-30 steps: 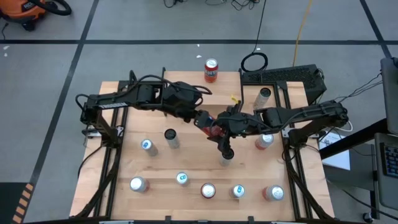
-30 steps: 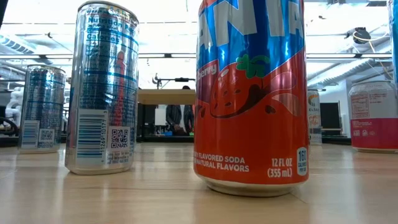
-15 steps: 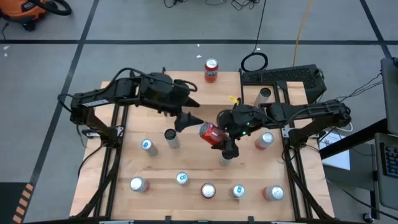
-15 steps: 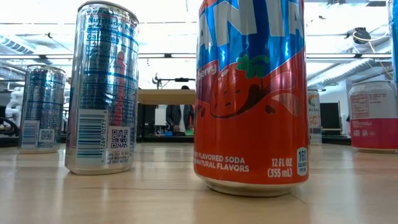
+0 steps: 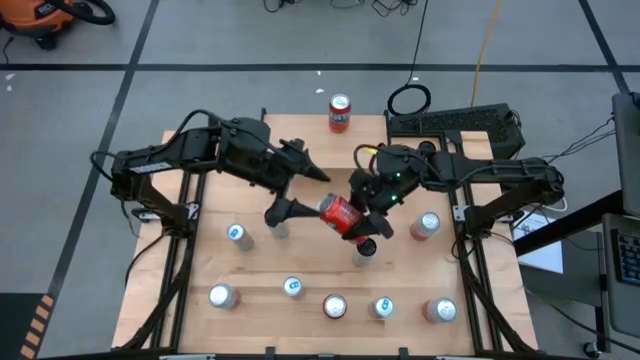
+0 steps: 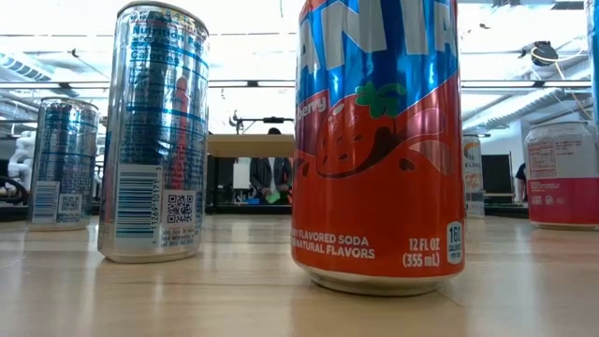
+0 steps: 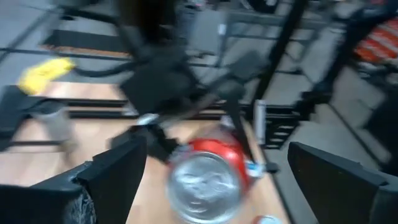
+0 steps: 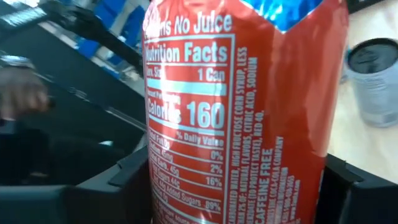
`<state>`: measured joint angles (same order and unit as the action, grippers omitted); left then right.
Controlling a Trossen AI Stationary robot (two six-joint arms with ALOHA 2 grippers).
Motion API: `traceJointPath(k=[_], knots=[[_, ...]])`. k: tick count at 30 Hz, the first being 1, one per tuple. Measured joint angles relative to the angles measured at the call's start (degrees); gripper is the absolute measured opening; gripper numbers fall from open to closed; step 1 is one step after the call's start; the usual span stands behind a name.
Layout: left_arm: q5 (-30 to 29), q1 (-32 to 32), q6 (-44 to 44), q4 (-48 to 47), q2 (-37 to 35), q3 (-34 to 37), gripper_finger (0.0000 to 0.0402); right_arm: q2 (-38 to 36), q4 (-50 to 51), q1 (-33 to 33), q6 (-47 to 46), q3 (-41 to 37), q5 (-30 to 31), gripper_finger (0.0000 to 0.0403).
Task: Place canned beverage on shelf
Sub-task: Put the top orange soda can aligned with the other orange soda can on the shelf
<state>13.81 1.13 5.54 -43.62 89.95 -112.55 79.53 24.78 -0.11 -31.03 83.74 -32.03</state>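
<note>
- Above the middle of the wooden tabletop (image 5: 200, 270), the right gripper (image 5: 362, 213) holds a red can (image 5: 341, 213) on its side, lifted clear of the boards, its silver end pointing toward the left arm.
- Its fingers are closed on the can's body; the right wrist view shows the nutrition label filling the space between the two dark fingers (image 8: 118, 183).
- Just beside the can's silver end, the left gripper (image 5: 295, 180) is spread wide and holds nothing; one finger points toward the right arm, the other lies near the can.
- From the left wrist view, the can's silver top (image 7: 202, 186) sits between the left arm's parted fingers (image 7: 118, 174), apart from both.
- At the middle of the table's far edge stands the shelf (image 5: 455, 125), a raised wooden board between black posts, and a slim silver can (image 5: 423, 156) stands to its right.
- Another red can (image 5: 339, 113) stands on the shelf.
- Scattered upright cans occupy the near half: a row of five along the front, with two more (image 5: 238, 236) behind them on the left.
- At table height, a tall strawberry soda can (image 6: 379, 140) fills the low view, with a slim silver and blue can (image 6: 154, 131) beside it.
</note>
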Motion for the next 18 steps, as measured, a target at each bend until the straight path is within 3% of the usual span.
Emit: traceJointPath(k=[11,18], knots=[[2.0,0.4,-1.0,-2.5,0.1,0.0,0.0391,0.0,-3.3,-1.1,-2.8,0.0,-1.2,0.0274],[-1.8,0.0,-6.1,-2.8,0.7,0.0,0.0391,0.0,-3.6,-1.1,-4.7,0.0,-1.3,0.0274]])
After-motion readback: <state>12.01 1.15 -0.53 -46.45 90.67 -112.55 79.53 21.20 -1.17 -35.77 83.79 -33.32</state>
